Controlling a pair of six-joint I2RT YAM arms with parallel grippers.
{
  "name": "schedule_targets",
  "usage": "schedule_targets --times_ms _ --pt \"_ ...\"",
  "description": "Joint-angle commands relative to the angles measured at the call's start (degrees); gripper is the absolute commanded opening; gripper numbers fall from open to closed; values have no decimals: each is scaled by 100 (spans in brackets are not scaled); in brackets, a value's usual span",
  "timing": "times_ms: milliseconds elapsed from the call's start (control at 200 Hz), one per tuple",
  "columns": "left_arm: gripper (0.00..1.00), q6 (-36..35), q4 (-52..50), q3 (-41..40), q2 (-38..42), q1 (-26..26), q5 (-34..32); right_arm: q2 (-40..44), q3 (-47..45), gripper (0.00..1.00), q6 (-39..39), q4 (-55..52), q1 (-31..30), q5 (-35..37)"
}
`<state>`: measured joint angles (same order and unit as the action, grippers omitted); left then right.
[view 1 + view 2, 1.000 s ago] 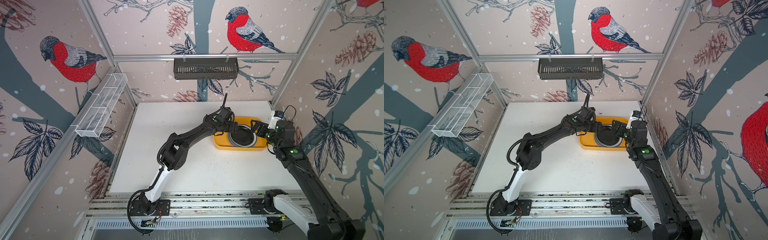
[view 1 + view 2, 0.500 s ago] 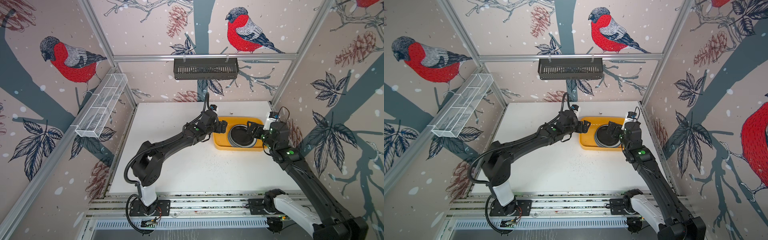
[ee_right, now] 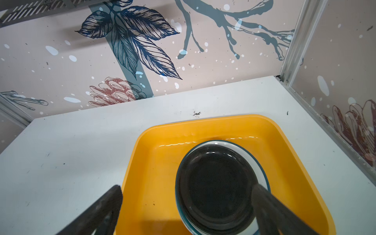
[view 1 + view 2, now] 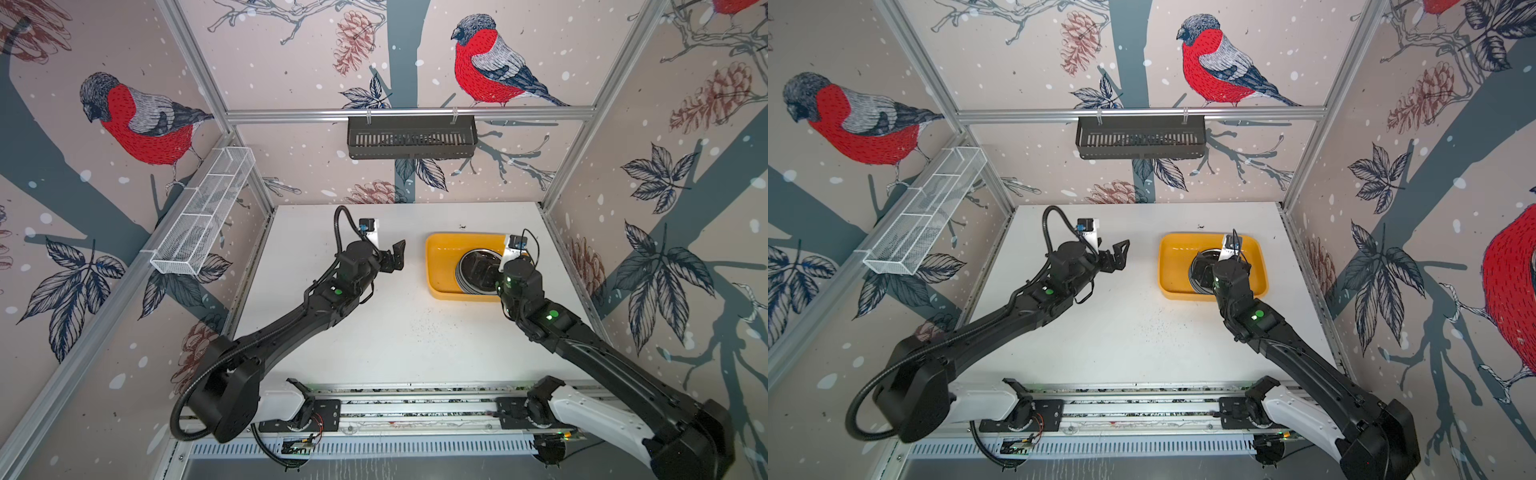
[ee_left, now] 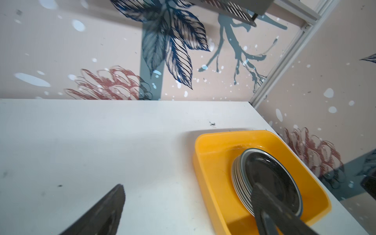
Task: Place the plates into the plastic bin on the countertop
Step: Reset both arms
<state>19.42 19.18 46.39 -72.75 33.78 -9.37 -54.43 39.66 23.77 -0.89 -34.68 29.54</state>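
The plates lie in one flat stack inside the plastic bin, a plain black one on top, probably piled so they stay steady. The bin sits far right on the bench. The right jaws hang wide open and empty over the stack, and the left jaws are equally wide and empty above bare bench, suggesting loading is finished.
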Motion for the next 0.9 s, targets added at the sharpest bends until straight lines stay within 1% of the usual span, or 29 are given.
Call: schedule_targets --times_ms 0,180,295,360,430,525,615,720,816,891 --pt "96 -200 586 -457 462 -341 -323 9 -153 100 -15 568 -110 683" --pt "96 -426 784 -1384 1307 -928 -474 -30 -380 100 91 664 -197 957" --pt "96 -601 963 -1864 1563 -1241 -477 -36 -558 100 124 809 -193 1090" --pt "96 -485 1089 -2083 1618 -1369 -704 -17 -666 100 91 926 -193 1162" --pt "96 -526 1580 -2427 1602 -1552 -817 33 -806 100 67 1060 -189 1265" --pt "96 -554 2211 -2799 1589 -1854 -678 159 -1058 100 58 1261 -170 1421" --pt "96 -937 2807 -3129 1580 -1928 -802 283 -1259 100 76 1345 -105 1593" --pt "96 -1291 2943 -3279 1508 -2081 -902 411 -1449 100 142 1320 103 1765" --pt "96 -1344 2914 -3322 1299 -2338 -826 592 -1720 100 178 1468 419 1770" --pt "96 -1320 3127 -3431 1127 -2482 -804 758 -1932 100 207 1598 783 1620"
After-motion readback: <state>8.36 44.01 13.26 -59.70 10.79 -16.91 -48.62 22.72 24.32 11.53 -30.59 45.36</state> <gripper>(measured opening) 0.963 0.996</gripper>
